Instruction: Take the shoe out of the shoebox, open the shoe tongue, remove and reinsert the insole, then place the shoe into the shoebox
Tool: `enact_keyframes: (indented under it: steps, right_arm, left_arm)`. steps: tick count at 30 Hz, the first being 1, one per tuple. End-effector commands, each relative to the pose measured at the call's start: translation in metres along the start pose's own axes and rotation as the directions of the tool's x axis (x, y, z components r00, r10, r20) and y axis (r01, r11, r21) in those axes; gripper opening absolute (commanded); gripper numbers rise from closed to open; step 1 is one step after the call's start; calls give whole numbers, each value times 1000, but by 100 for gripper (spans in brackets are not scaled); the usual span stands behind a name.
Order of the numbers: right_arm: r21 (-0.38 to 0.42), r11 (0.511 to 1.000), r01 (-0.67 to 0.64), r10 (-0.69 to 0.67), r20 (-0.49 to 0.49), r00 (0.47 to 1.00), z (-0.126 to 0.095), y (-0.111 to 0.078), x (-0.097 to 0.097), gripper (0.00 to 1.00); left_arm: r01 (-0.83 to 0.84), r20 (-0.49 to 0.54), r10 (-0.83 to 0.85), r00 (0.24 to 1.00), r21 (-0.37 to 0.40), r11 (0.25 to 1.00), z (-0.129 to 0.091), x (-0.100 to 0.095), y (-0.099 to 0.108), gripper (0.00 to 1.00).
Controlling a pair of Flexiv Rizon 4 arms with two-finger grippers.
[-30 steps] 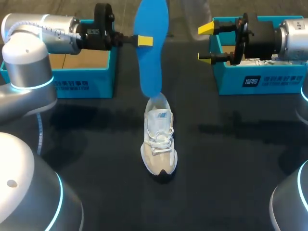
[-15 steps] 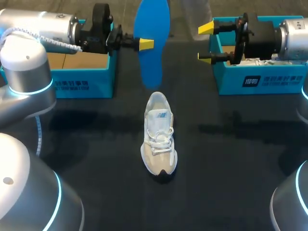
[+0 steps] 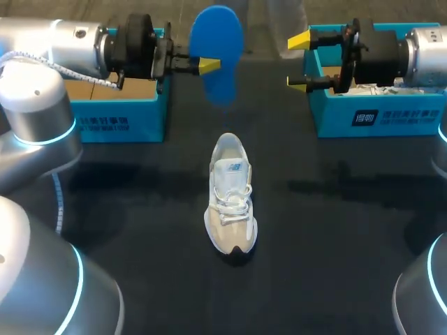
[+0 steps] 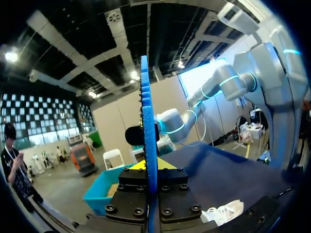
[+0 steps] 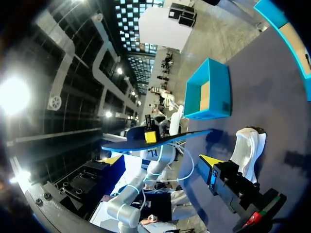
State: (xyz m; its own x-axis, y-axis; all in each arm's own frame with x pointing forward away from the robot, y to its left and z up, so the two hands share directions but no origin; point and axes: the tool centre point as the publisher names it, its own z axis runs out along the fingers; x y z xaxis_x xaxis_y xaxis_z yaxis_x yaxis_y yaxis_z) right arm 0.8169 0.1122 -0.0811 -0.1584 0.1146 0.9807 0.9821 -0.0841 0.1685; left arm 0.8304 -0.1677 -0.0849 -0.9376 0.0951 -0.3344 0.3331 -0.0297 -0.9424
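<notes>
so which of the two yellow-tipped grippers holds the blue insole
The left gripper, shut on the blue foam insole; the right gripper stands open and empty.

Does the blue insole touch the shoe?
Apart. In the head view, a strip of table shows between the insole and the shoe.

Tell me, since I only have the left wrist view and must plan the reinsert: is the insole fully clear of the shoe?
Observer: Yes. The head view shows the insole gripped by the left claw, with a visible gap between it and the shoe.
Operator: How does the shoe sit?
Observer: Upright on its sole on the table, toe toward the robot, heel away.
Operator: Is the right claw free?
Observer: Yes, the right claw is open and empty, up by the right box.
</notes>
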Motion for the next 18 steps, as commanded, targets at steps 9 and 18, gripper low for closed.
enact_keyframes:
  steps: [9,18]
  right_arm:
    - [-1,1000,0,0,1,1000,1,0,0,100]
    - [-1,1000,0,0,1,1000,1,0,0,100]
  left_arm:
    - [-467,50,464,884,61,882,-4,-12,12,0]
    - [-704,3,704,710,19,710,-1,-10,14,0]
